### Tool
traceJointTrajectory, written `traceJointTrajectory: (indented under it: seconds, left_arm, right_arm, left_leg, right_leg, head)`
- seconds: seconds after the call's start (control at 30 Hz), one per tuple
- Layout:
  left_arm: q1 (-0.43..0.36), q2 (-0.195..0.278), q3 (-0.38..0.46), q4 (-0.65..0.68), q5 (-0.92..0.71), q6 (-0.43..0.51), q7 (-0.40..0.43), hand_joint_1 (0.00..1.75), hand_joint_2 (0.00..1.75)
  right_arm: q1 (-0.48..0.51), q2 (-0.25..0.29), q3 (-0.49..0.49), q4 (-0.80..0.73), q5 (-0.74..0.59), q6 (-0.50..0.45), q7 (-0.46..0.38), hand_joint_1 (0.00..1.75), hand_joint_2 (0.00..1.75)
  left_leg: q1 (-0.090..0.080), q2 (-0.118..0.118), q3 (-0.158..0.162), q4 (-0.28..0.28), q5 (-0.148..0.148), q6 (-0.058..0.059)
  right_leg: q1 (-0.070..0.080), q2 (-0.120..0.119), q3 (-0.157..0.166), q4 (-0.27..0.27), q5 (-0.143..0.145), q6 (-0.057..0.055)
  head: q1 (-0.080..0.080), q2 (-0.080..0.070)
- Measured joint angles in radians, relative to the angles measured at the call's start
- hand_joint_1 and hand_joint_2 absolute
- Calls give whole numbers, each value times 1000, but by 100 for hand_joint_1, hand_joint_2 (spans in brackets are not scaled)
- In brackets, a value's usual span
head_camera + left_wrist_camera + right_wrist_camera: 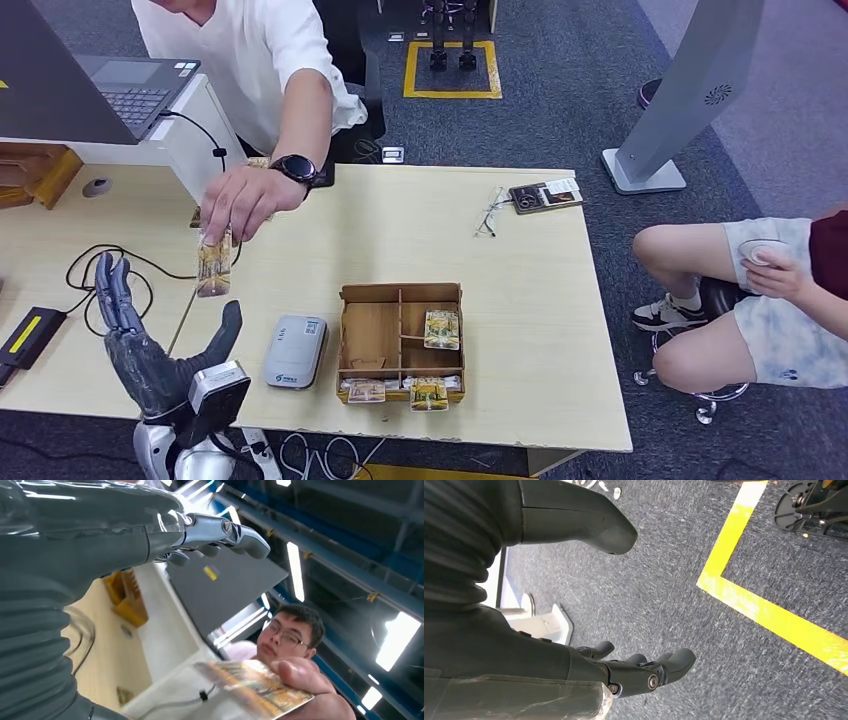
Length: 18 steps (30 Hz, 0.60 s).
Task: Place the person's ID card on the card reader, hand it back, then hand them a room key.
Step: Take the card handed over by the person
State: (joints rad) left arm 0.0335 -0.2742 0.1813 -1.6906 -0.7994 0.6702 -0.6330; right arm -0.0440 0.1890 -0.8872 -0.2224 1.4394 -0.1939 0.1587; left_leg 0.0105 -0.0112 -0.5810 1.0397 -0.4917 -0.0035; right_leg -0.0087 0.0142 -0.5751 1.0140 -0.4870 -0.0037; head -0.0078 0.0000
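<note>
A person in a white shirt reaches over the table and holds out an ID card (213,266) in their fingers. My left hand (150,335) is raised just below and left of the card, palm up, fingers spread, thumb apart, holding nothing. The left wrist view looks up at the card (255,686) in the person's fingers, a short gap from my fingers (235,532). The grey card reader (296,351) lies on the table right of my left hand. A wooden box (350,330) with several room key cards (441,329) stands beside it. My right hand (644,672) hangs over the floor, fingers loosely bent, empty.
A laptop (110,85) sits on a white stand at the back left, with black cables (85,270) and a small black device (30,335) on the table's left. A phone and glasses lie at the far right. Another person sits on a stool (760,300) right of the table.
</note>
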Motion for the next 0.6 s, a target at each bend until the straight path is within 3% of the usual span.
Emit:
traceJointTrajectory:
  seconds: [0.2,0.37,0.5,0.6]
  left_arm:
    - [-78,-1,123,0,-194,0,20,0,175]
    - [-88,-2,147,0,-269,0,86,2,175]
    - [-88,-2,147,0,-293,0,122,175,175]
    - [-88,-2,147,0,-274,0,126,175,175]
  right_arm:
    - [-5,-5,15,0,11,6,0,0,175]
    - [-8,-7,17,1,20,7,0,0,175]
    - [-9,-7,18,1,25,7,0,0,175]
    - [-9,-7,18,1,25,7,0,0,175]
  left_leg:
    - [0,0,0,0,0,0]
    - [0,0,0,0,0,0]
    - [0,0,0,0,0,0]
    - [0,0,0,0,0,0]
  right_leg:
    - [0,0,0,0,0,0]
    - [0,0,0,0,0,0]
    - [0,0,0,0,0,0]
    - [0,0,0,0,0,0]
  head:
    - [0,0]
    - [0,0]
    - [0,0]
    - [0,0]
